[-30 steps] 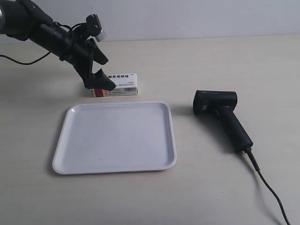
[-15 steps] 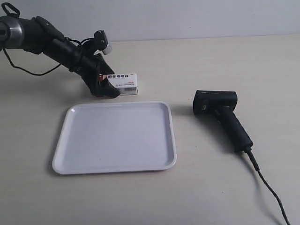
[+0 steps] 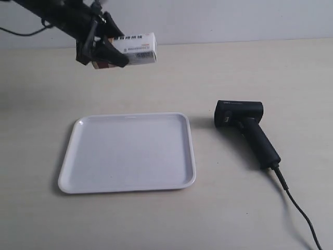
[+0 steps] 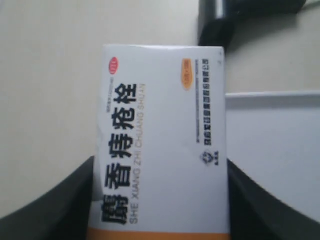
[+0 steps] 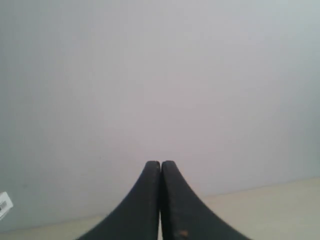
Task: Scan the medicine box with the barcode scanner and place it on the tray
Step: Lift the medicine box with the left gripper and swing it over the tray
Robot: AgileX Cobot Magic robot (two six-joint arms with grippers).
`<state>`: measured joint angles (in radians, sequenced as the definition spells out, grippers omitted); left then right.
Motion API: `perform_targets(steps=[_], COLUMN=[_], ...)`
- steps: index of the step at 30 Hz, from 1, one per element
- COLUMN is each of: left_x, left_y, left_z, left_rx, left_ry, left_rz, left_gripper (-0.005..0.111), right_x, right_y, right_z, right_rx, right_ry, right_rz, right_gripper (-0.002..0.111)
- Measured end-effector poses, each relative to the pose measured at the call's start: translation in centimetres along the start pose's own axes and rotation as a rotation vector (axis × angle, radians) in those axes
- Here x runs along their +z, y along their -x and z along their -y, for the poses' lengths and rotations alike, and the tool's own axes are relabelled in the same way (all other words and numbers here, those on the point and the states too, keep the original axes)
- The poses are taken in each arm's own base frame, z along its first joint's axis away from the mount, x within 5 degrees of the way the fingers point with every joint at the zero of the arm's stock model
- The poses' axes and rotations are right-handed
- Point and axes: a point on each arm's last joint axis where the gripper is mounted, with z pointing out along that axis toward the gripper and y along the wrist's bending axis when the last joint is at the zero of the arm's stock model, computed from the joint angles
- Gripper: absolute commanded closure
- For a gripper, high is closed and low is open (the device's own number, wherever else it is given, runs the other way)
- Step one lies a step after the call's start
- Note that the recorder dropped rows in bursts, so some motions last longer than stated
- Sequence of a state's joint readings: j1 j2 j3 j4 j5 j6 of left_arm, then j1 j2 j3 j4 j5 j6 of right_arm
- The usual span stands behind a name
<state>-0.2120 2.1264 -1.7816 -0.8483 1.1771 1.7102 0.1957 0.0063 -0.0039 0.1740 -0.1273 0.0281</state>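
The medicine box (image 3: 136, 48) hangs in the air above the table at the upper left of the exterior view, held by its left end in my left gripper (image 3: 108, 52). In the left wrist view the box (image 4: 162, 145) fills the gap between the two dark fingers (image 4: 55, 210), white face with dark lettering and an orange stripe. The white tray (image 3: 83, 172) lies below it on the table, also in the left wrist view as the tray (image 4: 280, 150). The black barcode scanner (image 3: 247, 129) lies right of the tray, its head (image 4: 220, 20) seen from the wrist. My right gripper (image 5: 160, 165) is shut and empty, facing a wall.
The scanner's black cable (image 3: 299, 211) runs from the handle to the lower right corner of the exterior view. The pale table (image 3: 234, 73) meets a grey wall at the back. A corner of white barcode label (image 5: 4, 205) shows at the edge of the right wrist view.
The arm at the exterior view's left closed on the box where it lay behind the tray, then lifted it clear of the table. Tray and scanner have not moved.
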Motion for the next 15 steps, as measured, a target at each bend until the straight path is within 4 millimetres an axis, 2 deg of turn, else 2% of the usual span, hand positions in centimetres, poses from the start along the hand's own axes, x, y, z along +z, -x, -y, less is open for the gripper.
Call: perform_targets(steps=[2,4,9,12,15], left_x=[-1.8,-2.7,-2.3,-1.4,-0.7], left_y=[1.6,2.1,0.2,-1.4,-2.4], left_z=[1.5,3.5,7.6,9.4,10.4], left_rx=[0.048,0.073,0.065,0.051,0.024], left_ry=[0.002,-0.016,-0.003,0.003,0.011], left_rz=[0.028,0.040,-0.006,-0.018,-0.018], left_gripper=[0.106,0.106,0.106,0.106,0.106], right_x=[0.0,0.0,0.8,3.2,7.6], right_y=[0.4,0.5,0.8,1.7,2.2], right_z=[0.0,0.0,0.1,-0.3,-1.0], right_rx=[0.018,0.031,0.091,0.114,0.093], right_ry=[-0.001,-0.001,-0.015,-0.036,-0.028], right_rz=[0.043,0.059,0.045,-0.066,-0.245], right_gripper=[0.108,0.108,0.108,0.108,0.108])
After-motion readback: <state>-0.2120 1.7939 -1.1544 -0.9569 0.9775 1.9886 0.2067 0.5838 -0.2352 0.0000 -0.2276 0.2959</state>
